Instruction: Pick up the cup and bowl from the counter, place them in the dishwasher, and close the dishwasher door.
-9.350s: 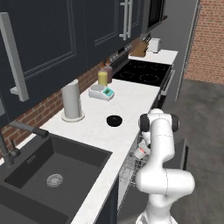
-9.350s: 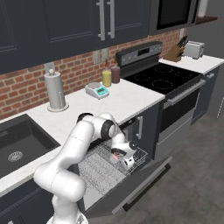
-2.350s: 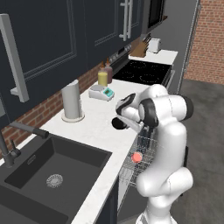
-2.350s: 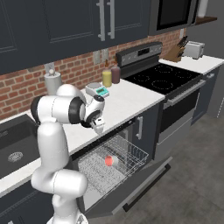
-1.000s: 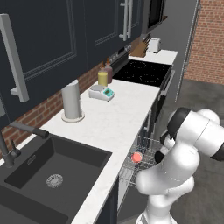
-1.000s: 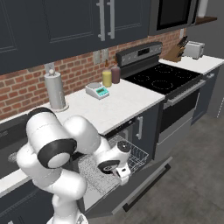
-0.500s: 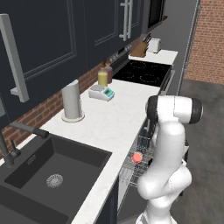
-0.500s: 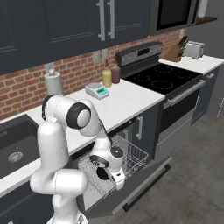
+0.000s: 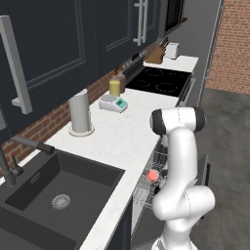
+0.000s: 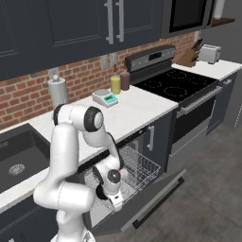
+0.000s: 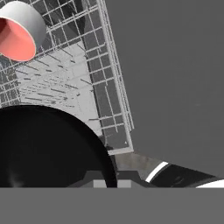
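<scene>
Hand view: bowl [image 11: 48, 148] in tool near cup [image 11: 19, 30] on rack [image 11: 87, 78].

My arm [image 9: 181, 161] rises at 5 o'clock, folded over the open dishwasher [image 9: 146, 188]. The cup [image 9: 153, 176] sits in the wire rack [image 9: 157, 161], red showing, just left of my arm. On the counter [image 9: 127, 132] there's a grey paper-towel cylinder [image 9: 79, 113] at 10 o'clock, a scale [image 9: 113, 103] near centre, and a yellow bottle [image 9: 114, 87] just behind it. The sink [image 9: 58, 188] is at 8 o'clock, the stove [image 9: 163, 80] towards 1 o'clock.
</scene>
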